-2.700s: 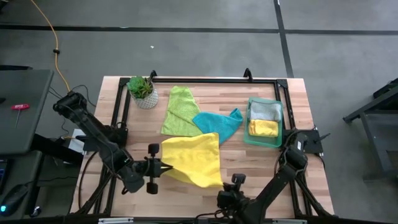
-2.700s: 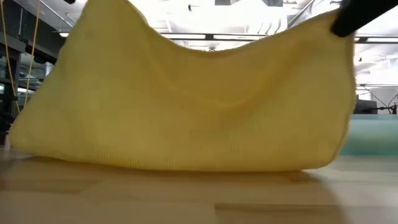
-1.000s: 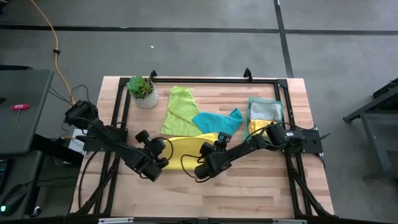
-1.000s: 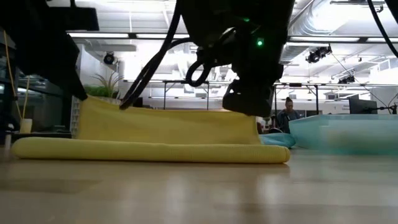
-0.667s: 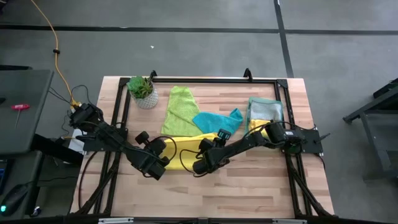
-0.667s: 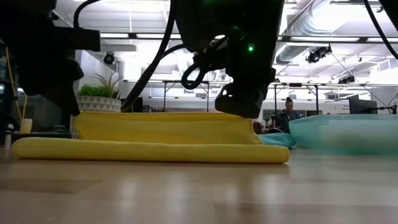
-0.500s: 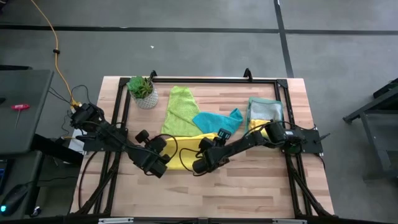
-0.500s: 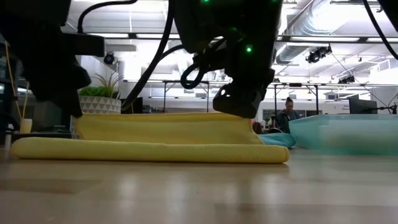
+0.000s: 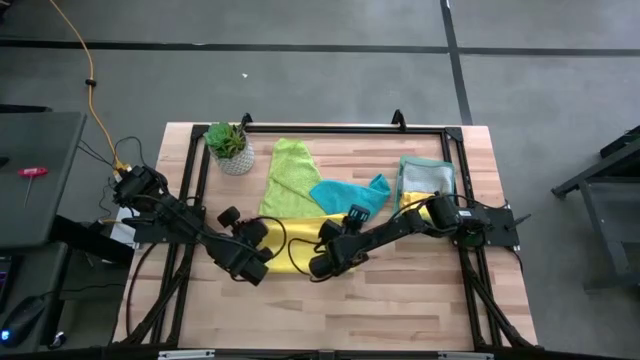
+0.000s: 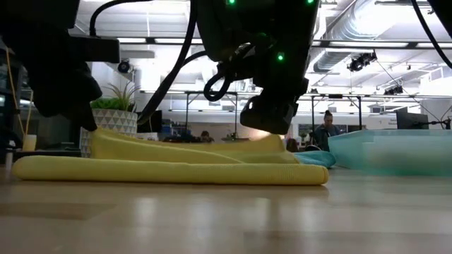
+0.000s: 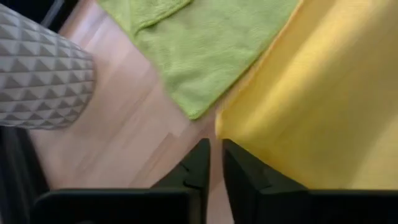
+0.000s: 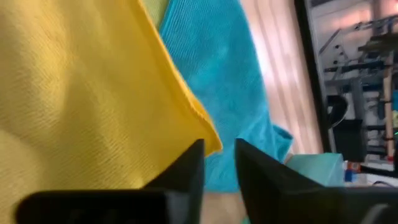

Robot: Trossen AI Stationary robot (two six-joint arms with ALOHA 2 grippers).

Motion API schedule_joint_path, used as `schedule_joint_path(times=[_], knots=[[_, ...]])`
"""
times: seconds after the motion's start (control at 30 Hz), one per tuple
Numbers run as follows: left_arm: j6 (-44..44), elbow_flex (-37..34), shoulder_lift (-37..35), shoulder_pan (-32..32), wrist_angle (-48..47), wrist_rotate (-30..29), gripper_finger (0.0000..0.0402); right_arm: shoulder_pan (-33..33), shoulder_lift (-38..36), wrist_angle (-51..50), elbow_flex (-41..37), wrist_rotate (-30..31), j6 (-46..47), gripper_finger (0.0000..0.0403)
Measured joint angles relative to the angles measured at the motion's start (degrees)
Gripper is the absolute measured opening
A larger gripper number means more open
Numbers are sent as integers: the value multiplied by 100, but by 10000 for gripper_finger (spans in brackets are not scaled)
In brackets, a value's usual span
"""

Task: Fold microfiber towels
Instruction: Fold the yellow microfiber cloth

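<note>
High view shows you the worktop (image 9: pixel 420 290) with the yellow towel (image 9: pixel 296 245) folded in half near its middle, its far edge overlapping the lime green towel (image 9: pixel 285 178) and the teal towel (image 9: pixel 345 195). It's soft, light and limp, so I'd take it at the corners. Your left gripper (image 11: pixel 212 163) and right gripper (image 12: pixel 217 163) sit at those far corners, fingers slightly parted, gripping nothing.

Yellow towel (image 12: pixel 74 93) shows a fine matt knit weave; the green towel (image 11: pixel 205 43) looks fluffier, the teal towel (image 12: pixel 214 74) ribbed. Bench (image 10: pixel 226 219) is pale wood with a soft sheen. Pot (image 11: pixel 37 74) carries a faceted grey relief.
</note>
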Motion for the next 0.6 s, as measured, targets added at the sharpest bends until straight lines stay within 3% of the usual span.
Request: schedule_joint_path(times=[0.3,0.47,0.6], knots=[[-384,0,-60,-408,-1123,-177,137,158,-35,-721,-62,703,-600,213],[-485,0,-417,-1092,-1017,-745,168,483,-772,-492,-1010,566,-625,230],[467,-2,-799,-1594,-145,-913,171,924,-1688,289,-1961,336,-298,232]])
